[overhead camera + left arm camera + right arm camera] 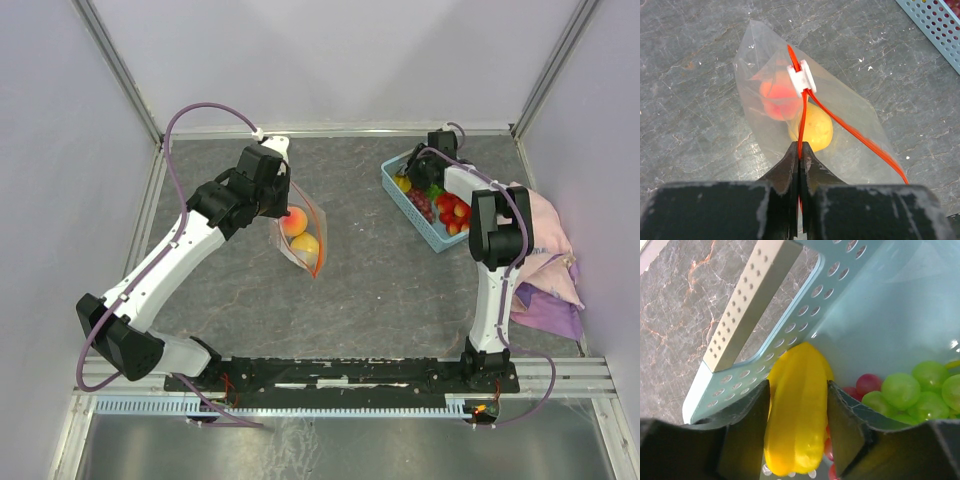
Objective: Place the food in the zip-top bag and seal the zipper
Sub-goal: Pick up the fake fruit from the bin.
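Holding an orange-pink peach (777, 97) and a yellow mango (816, 131) side by side, the zip-top bag (760, 55) sits on the grey worktop (380, 285) left of centre, mouth up toward the left wrist camera. Its zipper (802, 117) runs as a thin orange-red strip along that mouth, and the small white slider (801, 78) is near the far end. On the near side of the slider the two strips part, so the mouth gapes there. One strip goes straight into the left hand (800, 150), whose fingers are pinched tight together on it. The other strip swings off to the lower right. Well apart, at the right rear of the worktop, stands the light blue basket (398, 188) with its perforated walls. From above, red strawberries (452, 208) and purple grapes (422, 206) show inside it. The right hand (797, 387) reaches down into the basket's far end. Its fingers stand at a middling spread, one pressed against each side of a long yellow fruit (797, 425) that lies against the basket wall. Just beside that fruit are a cluster of green grapes (910, 390) and a small red piece (867, 383). A pink cloth (548, 250) lies bunched on the right of the basket, by the right arm.
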`<state>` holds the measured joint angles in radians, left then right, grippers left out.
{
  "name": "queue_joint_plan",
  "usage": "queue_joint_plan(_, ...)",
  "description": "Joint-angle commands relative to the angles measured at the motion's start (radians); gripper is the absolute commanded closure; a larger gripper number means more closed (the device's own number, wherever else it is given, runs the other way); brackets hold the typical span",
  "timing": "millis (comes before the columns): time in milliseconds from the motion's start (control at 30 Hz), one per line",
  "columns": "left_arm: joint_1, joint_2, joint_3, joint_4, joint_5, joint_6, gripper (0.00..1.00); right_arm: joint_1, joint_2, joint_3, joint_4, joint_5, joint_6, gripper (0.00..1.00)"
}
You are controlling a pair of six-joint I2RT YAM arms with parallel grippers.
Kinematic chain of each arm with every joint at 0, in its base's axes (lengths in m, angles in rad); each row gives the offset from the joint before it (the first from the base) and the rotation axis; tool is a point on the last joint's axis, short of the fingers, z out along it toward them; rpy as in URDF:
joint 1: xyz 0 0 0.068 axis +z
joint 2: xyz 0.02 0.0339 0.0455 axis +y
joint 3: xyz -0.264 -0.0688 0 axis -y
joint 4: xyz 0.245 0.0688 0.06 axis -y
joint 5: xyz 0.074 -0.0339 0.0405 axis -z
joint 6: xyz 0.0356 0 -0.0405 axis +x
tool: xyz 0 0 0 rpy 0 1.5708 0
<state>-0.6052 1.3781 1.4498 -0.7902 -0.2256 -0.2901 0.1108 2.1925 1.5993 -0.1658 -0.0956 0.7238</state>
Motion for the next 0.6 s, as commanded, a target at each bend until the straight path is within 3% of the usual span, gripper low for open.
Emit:
queue_joint_plan(0, 0.005, -0.025, 0.005, 0.04, 0.02, 0.029, 0.97, 0.003, -0.039, -0.016, -0.02, -0.059, -0.051, 0.51)
queue_joint_plan(567, 0.006, -0.054, -0.002, 0.041, 0.055, 0.016, 0.97, -0.021, -0.284, -0.176, 0.005, -0.044, -0.161, 0.75)
